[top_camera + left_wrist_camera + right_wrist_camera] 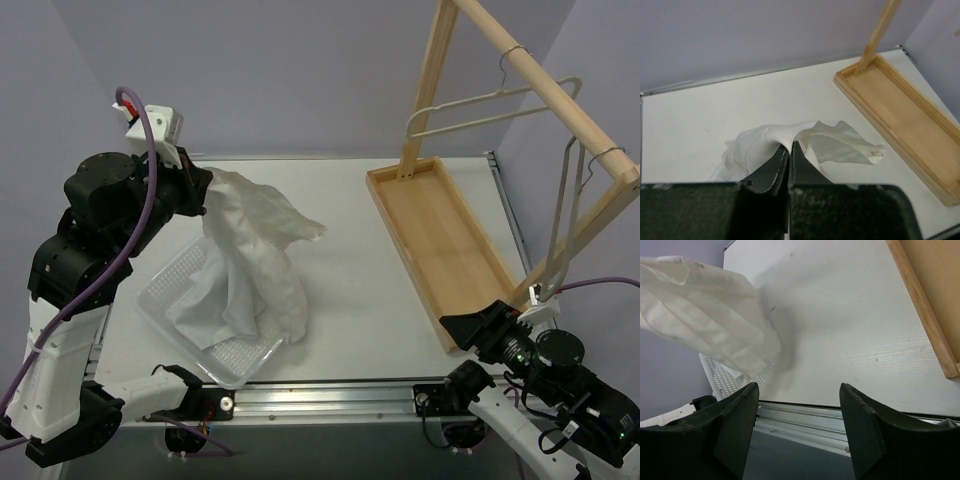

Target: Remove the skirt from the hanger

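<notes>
The white skirt (250, 250) hangs from my left gripper (205, 190), which is shut on its top edge above the left of the table; its lower end rests in a clear perforated basket (170, 285). In the left wrist view the jaws are closed on the skirt (825, 145) at my left gripper (790, 146). The skirt also shows in the right wrist view (705, 330). Two bare white hangers (480, 110) (570, 200) hang on the wooden rack's bar (545, 85) at the right. My right gripper (470, 328) is open and empty at the near right edge, also in its wrist view (799, 390).
The rack's wooden tray base (440, 240) lies on the right of the table, also in the left wrist view (905, 120). The table's metal front rail (800, 417) runs below my right gripper. Purple walls enclose the back and sides.
</notes>
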